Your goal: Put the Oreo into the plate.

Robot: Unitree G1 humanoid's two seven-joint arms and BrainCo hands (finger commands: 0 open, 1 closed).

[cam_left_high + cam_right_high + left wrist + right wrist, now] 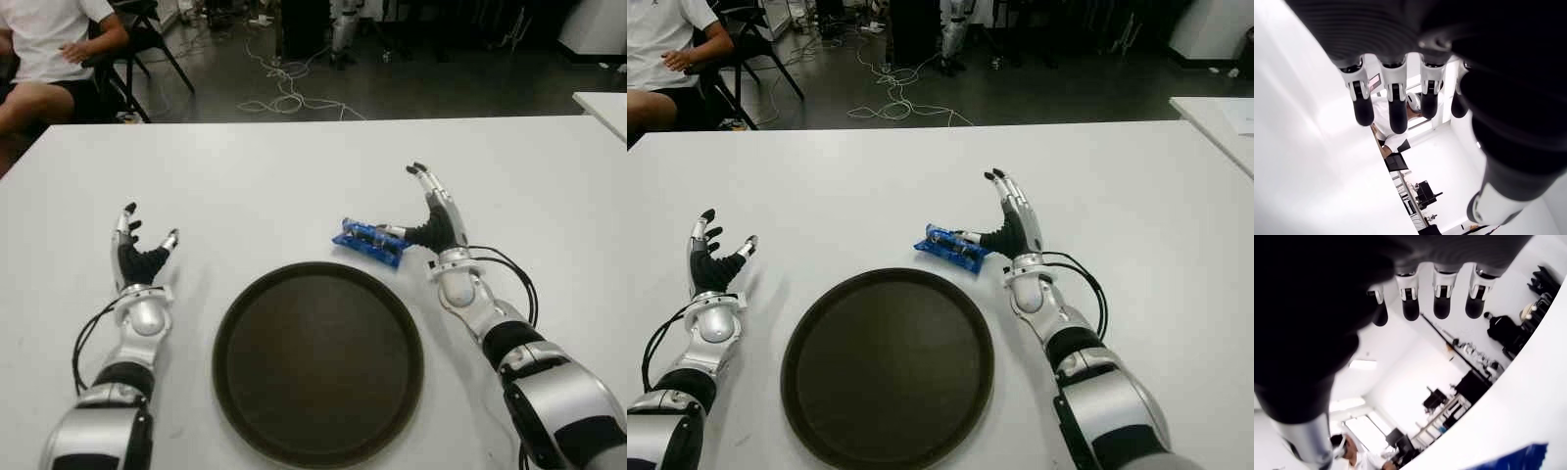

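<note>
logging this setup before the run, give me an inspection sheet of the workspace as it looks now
surface: white table, bare apart from the job's things.
job's things: blue Oreo pack lies on the table just beyond the round dark plate; plate holds nothing.
clutter: nothing seen.
hands: right hand open, thumb at the pack's right end, not gripping; left hand open, left of the plate.
cables: black leads loop along the right forearm; white cords on the floor.
surroundings: seated person at the far left corner; second white table to the right.

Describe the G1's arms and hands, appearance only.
Both arms have silver-grey shells with black joint sections and rounded silver wrists. The left hand and right hand have black palms and silver-white fingers with black tips. Black cables loop beside each forearm.
</note>
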